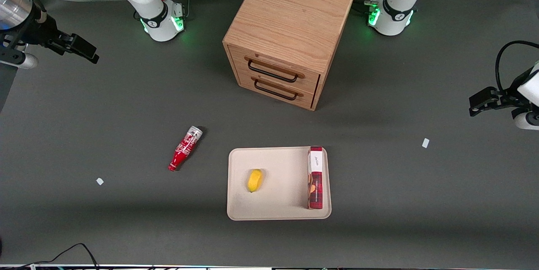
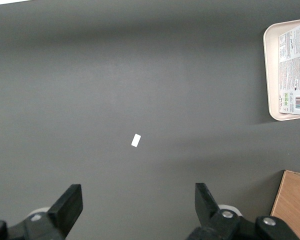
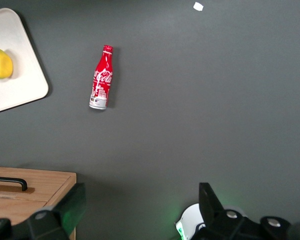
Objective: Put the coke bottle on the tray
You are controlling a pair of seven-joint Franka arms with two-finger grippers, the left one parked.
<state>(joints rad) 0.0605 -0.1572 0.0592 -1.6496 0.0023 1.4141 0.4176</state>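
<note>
- The coke bottle (image 1: pixel 185 148) (image 3: pixel 102 77) lies on its side on the dark tabletop (image 1: pixel 126 105), off the tray (image 1: pixel 240 202) (image 3: pixel 15 90) and near it, toward the working arm's end
- Its silver base points toward the wooden drawer cabinet (image 1: pixel 286 30), its red neck toward the front camera
- On the tray sit a yellow lemon (image 1: pixel 254 180) (image 3: pixel 0 63) and a red-and-white box (image 1: pixel 315 177) (image 2: pixel 293 70), the box along the tray's edge toward the parked arm's end
- The cabinet stands farther from the front camera than the tray
- The gripper (image 1: pixel 82 49) (image 3: pixel 140 205) hangs well apart from the bottle, at the working arm's end, jaws spread open and holding nothing
</note>
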